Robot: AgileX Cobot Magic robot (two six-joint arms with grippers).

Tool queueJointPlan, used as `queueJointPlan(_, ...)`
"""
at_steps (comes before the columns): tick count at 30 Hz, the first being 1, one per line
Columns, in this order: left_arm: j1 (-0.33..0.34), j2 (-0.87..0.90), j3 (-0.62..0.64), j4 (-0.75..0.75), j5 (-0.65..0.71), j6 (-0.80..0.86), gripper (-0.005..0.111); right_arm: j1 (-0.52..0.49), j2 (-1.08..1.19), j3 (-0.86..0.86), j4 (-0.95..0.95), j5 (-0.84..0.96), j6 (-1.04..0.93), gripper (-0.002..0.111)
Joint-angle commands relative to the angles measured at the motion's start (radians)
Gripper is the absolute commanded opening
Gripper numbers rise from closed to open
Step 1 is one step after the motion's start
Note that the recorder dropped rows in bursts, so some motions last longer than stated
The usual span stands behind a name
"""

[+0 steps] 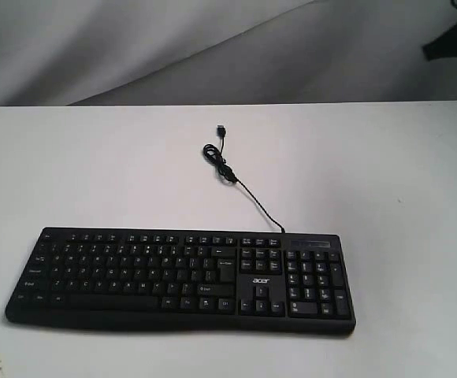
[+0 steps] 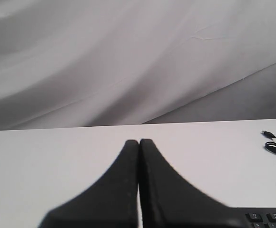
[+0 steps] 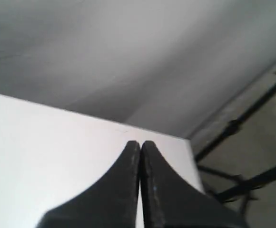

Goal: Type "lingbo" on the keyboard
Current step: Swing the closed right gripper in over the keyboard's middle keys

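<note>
The keyboard (image 1: 181, 276) is lying flat along the near edge of the desk (image 1: 402, 157), the edge closest to the exterior camera. It is sitting more toward the left corner than the right one. Its cable (image 1: 248, 193) is running from its back edge out toward the middle of the desk, and the plug end is lying loose there.

The left gripper (image 2: 139, 142) is hanging above the desk with its two fingers pressed together into one tip. A bit of the keyboard is peeking in beside it. The right gripper (image 3: 140, 143) is also pinched closed on nothing, and it is pointing over the far right corner of the desk. Neither one is touching the keys, and only the right one is showing in the exterior view, at the top right corner.

It looks like the typing is not yet begun, so the "l" key is coming first. The closed tip is probably working best as one finger: coming straight down on the middle of just one key, pushing gently, then lifting clear before going sideways. The letters are too small to read here, so aiming by rows needs care.

No box, bowl or tray is showing, so nothing is sitting inside anything
</note>
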Motion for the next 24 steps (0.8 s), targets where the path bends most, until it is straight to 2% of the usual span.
queueJointPlan(1, -0.007, -0.005, 0.005, 0.0, -0.009, -0.002, 0.001, 0.028, 0.06, -0.041, 0.896, -0.151, -0.821, 0.0)
queueJointPlan(3, -0.007, -0.005, 0.005, 0.0, -0.009, -0.002, 0.001, 0.063, 0.076, -0.045, 1.263, -0.116, -1.235, 0.0)
queueJointPlan(7, -0.007, -0.005, 0.005, 0.0, -0.009, -0.002, 0.001, 0.147, 0.091, -0.05, 1.834, 0.049, -1.906, 0.0)
queueJointPlan(11, -0.007, -0.005, 0.005, 0.0, -0.009, -0.002, 0.001, 0.235, 0.096, -0.05, 2.258, 0.347, -2.362, 0.0)
queueJointPlan(14, -0.007, -0.005, 0.005, 0.0, -0.009, -0.002, 0.001, 0.316, 0.103, -0.05, 2.356, 0.456, -2.427, 0.0)
queueJointPlan(21, -0.007, -0.005, 0.005, 0.0, -0.009, -0.002, 0.001, 0.533, 0.142, -0.021, 2.248, 0.364, -2.402, 0.0)
queueJointPlan(24, -0.007, -0.005, 0.005, 0.0, -0.009, -0.002, 0.001, 0.596, 0.168, -0.008, 2.229, 0.318, -2.402, 0.0)
